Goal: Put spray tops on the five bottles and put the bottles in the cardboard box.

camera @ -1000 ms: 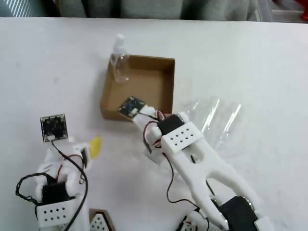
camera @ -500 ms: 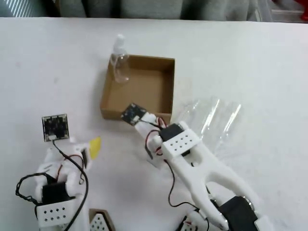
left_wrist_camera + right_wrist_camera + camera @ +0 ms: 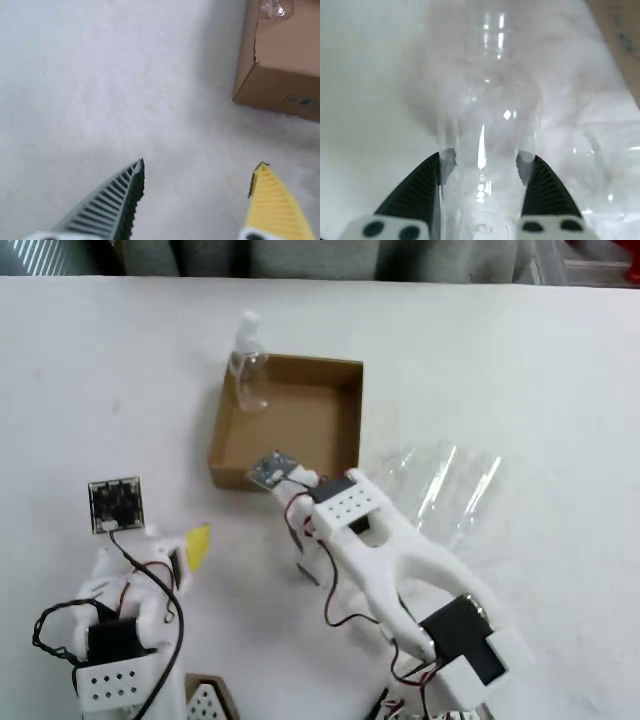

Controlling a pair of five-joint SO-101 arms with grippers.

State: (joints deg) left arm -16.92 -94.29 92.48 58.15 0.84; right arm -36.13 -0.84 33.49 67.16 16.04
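Right wrist view: the right gripper (image 3: pixel 485 159) is closed around a clear plastic bottle (image 3: pixel 487 95). One black ribbed finger presses each side of the bottle's body, which extends away from the jaws over the white table (image 3: pixel 365 75). Whether a spray top is fitted to this bottle cannot be determined. A second clear bottle (image 3: pixel 612 145) lies just beside it, and a corner of the brown cardboard box (image 3: pixel 622 35) lies beyond. Left wrist view: the left gripper (image 3: pixel 200 165) is spread wide, its grey and yellow fingers well apart and gripping nothing, above bare table near the box's outer wall. High view: over the last second the right arm (image 3: pixel 345 505) has swung its wrist leftward and slightly toward the box's near wall, and its rear links have followed to the left. The left arm (image 3: pixel 120 640) has not moved. The box has kept its position, with one clear bottle with a white spray top (image 3: pixel 247 360) standing upright in its far left corner. The loose clear bottles (image 3: pixel 450 485) remain lying on the table to the right of the box. Assessment: the held bottle appears to be travelling away from the loose group toward the space between the arms, probably for capping. Only one of the five bottles is boxed, so most of the task remains.
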